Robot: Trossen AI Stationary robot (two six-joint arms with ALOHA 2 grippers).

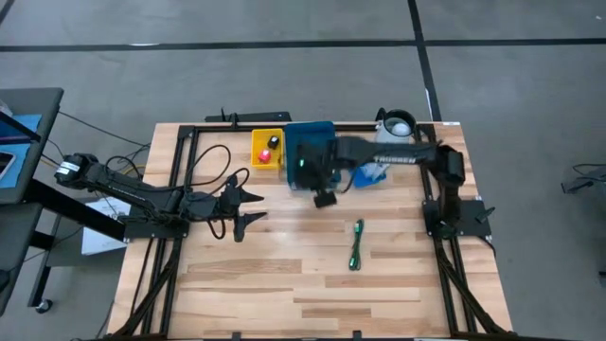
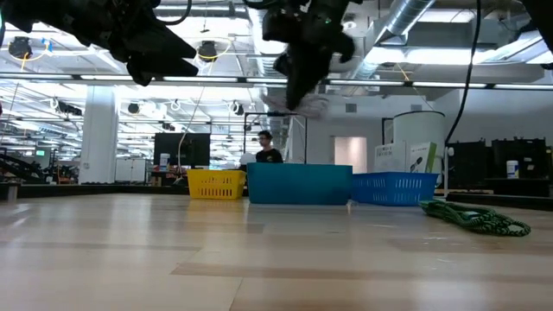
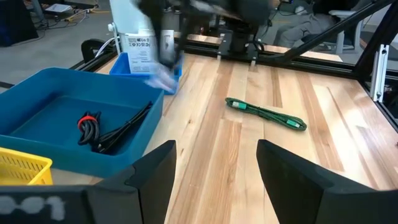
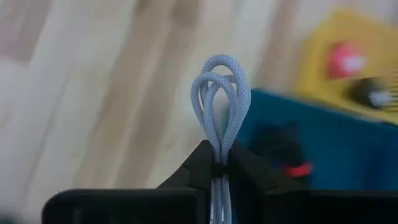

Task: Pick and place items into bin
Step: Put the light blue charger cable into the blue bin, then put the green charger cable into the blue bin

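My right gripper [image 4: 217,169] is shut on a pale blue-grey coiled cable [image 4: 221,93]. It hangs in the air by the near edge of the teal bin [image 1: 295,137], as the low view shows [image 2: 298,86]. A black cable with a red tie [image 3: 99,130] lies inside that bin. A green cable [image 1: 357,244] lies on the table nearer the front, also seen from table height [image 2: 475,218]. My left gripper [image 1: 251,208] is open and raised to the left of the bin, its fingers [image 3: 152,177] empty. A white card package shows in the blue basket. My right gripper pinches the pale cable's bundled strands [image 4: 218,158] between its two fingers, just below the looped end. The loops [image 4: 222,74] stick out past the fingertips. The fingers come from above, and the cable [image 2: 302,105] is lifted clear of table and bin.
A yellow bin [image 1: 268,150] with a red and a black item stands left of the teal bin. A blue basket [image 2: 393,186] with a white box and a white cup [image 1: 398,123] stand to its right. Bare wood [image 1: 284,284] spreads across the near half.
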